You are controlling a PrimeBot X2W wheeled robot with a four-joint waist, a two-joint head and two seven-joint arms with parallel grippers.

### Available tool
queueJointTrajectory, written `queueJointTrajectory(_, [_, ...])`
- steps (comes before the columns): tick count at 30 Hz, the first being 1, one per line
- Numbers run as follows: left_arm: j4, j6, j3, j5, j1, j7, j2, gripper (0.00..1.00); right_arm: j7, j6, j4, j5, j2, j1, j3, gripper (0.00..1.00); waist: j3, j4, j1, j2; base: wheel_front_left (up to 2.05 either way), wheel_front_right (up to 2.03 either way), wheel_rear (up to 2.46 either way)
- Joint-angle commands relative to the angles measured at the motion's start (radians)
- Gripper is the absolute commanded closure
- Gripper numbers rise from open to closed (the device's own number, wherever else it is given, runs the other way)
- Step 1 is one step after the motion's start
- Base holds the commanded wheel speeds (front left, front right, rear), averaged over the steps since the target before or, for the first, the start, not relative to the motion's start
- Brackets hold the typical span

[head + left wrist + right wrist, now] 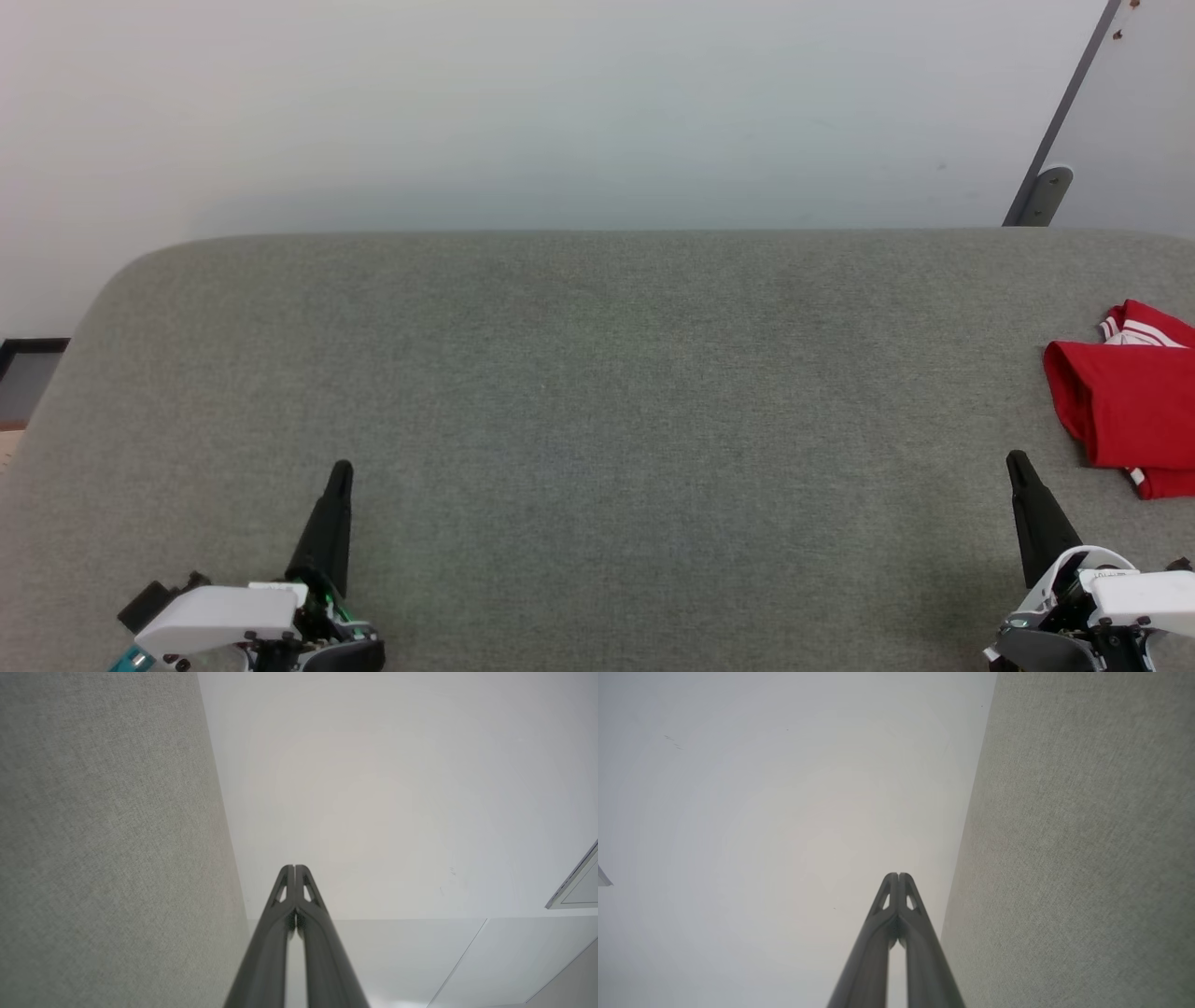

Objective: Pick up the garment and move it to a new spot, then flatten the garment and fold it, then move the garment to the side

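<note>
The red jersey (1130, 411) lies bunched and folded at the right edge of the grey upholstered surface (597, 373), striped trim showing at its far side; the picture's edge cuts it off. The right gripper (1016, 459) hovers near the near right, close to the jersey but apart from it, fingers pressed together, holding nothing. The left gripper (342, 469) sits near the near left, likewise closed and empty. Bare fabric spans between them. A white wall (560, 112) rises behind, with a slanted grey strut (1060, 121) at the far right corner.
</note>
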Motion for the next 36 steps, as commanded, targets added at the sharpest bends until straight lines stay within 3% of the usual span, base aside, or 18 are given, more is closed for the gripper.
queueJointTrajectory(1, [-0.002, -0.006, 0.002, -0.002, -0.008, 0.003, 0.0, 1.0, 0.003, -0.001, 0.0, 0.003, 0.004, -0.002, 0.0, 1.0, 0.0, 0.0, 0.0, 0.0, 0.0, 0.0, 0.0])
queueJointTrajectory(36, [-0.002, -0.006, 0.002, -0.003, -0.008, 0.003, 0.0, 1.0, 0.002, -0.001, 0.0, 0.004, 0.004, -0.002, 0.0, 1.0, 0.0, 0.0, 0.0, 0.0, 0.0, 0.0, 0.0])
